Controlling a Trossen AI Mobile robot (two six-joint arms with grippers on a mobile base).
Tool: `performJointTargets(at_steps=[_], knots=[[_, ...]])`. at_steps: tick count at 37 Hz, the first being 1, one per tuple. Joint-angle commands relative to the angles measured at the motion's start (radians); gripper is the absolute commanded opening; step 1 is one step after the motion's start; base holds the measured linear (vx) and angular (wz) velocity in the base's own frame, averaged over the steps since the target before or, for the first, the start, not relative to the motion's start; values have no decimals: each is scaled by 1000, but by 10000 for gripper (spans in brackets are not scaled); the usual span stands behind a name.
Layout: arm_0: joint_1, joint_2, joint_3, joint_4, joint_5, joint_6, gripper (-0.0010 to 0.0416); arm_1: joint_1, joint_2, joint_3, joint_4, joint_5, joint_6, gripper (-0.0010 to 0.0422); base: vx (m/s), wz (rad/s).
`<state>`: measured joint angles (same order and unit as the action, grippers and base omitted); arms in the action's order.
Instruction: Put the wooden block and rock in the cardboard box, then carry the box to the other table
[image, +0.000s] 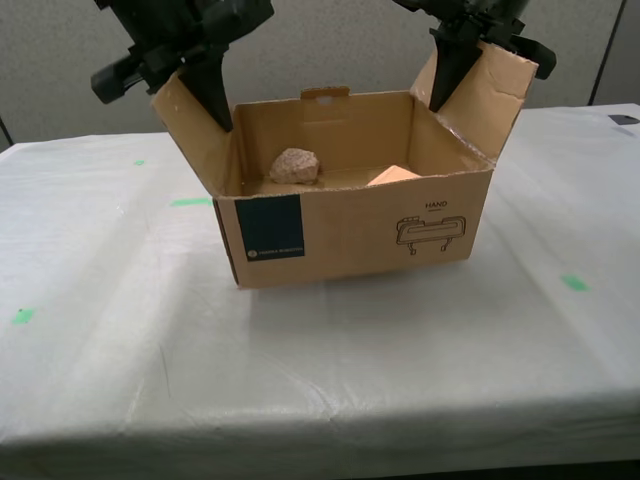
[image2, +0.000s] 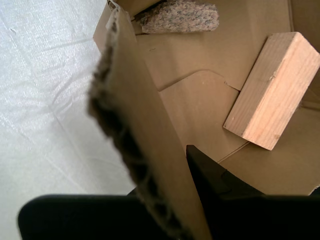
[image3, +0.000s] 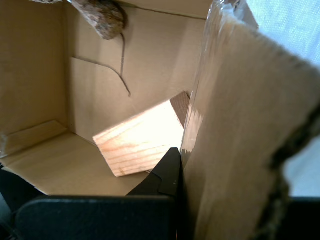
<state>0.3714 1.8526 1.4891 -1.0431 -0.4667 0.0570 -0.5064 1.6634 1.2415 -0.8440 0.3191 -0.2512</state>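
From the exterior view's left: my second pincer (image: 205, 100) grips one flap of the brown cardboard box (image: 350, 225) over the white-draped desk (image: 100, 380). The rough pinkish rock (image: 295, 165) and pale wooden block (image: 392, 176) lie inside. My first pincer (image: 452, 85) grips the opposite flap. Keep both level, or the flaps may tear.

Looking down into the brown corrugated cardboard box (image3: 45, 75), a pale tan wooden block (image3: 140, 145) lies tilted on its floor. The rough pinkish-brown rock (image3: 102, 17) sits apart. A black gripper finger (image3: 167, 175) presses against the box's flap (image3: 235, 130).
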Motion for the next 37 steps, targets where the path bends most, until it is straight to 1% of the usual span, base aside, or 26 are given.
performJointTargets(at_steps=[1,9,21,28,30,31,32,35,37], knots=[[2,0,2,27,-23,-4,-1,-2,1,-18,61,29,-20,-1,0,0],[2,-1,2,16,-23,-5,-1,-7,-2,-19,66,29,-77,-1,0,0],[3,-3,2,18,-23,-4,-1,-5,-2,-19,69,29,-79,-1,0,0],[5,-3,10,19,-23,-4,-1,-5,-2,-19,71,28,-101,-1,0,0],[6,-3,14,31,-23,-3,-1,-3,-1,-19,87,17,-102,-1,0,0],[6,-1,15,46,-23,1,-1,2,0,-19,105,7,-106,-1,0,0],[6,4,18,65,-23,8,-1,8,1,-19,126,6,-114,-2,0,0],[6,24,30,109,-23,50,-1,32,10,-16,184,10,-143,-2,0,0],[6,49,53,109,-23,57,-1,49,21,5,179,11,-146,-2,0,0]])
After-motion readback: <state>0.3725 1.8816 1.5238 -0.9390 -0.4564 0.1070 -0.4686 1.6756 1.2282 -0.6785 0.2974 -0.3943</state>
